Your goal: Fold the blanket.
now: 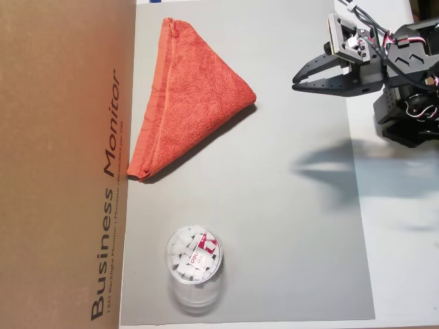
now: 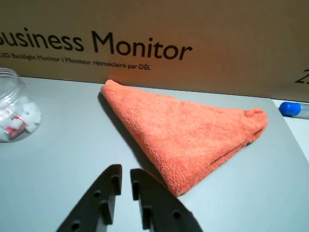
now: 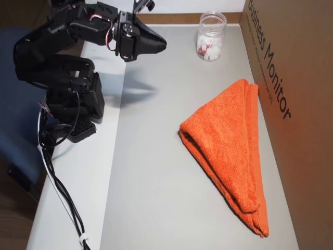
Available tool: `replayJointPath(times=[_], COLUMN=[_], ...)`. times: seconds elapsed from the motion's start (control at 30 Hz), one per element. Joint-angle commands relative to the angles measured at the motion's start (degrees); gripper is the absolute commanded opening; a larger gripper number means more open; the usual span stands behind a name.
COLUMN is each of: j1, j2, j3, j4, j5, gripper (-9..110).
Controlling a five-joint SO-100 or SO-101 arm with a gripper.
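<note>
Blanket (image 1: pixel 188 96) on grey mat (image 1: pixel 288 226), already doubled into a layered triangle. Long hemmed edge parallel to and just beside the cardboard monitor box (image 1: pixel 62 164); blunt apex pointing away from box toward the arm side. In an overhead view (image 3: pixel 229 151) same layout: long edge along the box, folded apex toward mat centre.

Gripper (image 1: pixel 298 81) raised above the mat's edge, well apart from the cloth, tips aimed toward the blanket. Empty; fingers nearly together, only a narrow gap between tips in wrist view (image 2: pixel 125 170). Shadow on mat well below the claw, consistent with height.

Key relation: blanket straight ahead of claw in wrist view (image 2: pixel 188 130), apex nearest, just beyond and to the right of the fingertips as that view shows them. Long axis crosswise to the approach line.

Judgement: fold appears largely done. Any further fold likely to need one of the sharp end corners carried along the long axis to the other; both corners farther off than apex, close against the box.

Plastic jar (image 1: pixel 194 257) with white pieces inside, standing clear of cloth on same mat. Blue cap (image 2: pixel 290 108) at right edge of wrist view, clear of the cloth.
</note>
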Motion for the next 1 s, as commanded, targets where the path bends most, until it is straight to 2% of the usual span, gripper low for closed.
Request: replayJointPath(times=[0.0, 0.47, 0.73, 0.97], j1=[0.0, 0.4, 0.5, 0.5], j2=[5.0, 14.4, 14.6, 14.6], j3=[2.2, 11.4, 10.5, 11.0], j4=[0.0, 0.3, 11.8, 17.3], j5=[-0.5, -0.5, -0.5, -0.4], gripper=[0, 0, 0, 0])
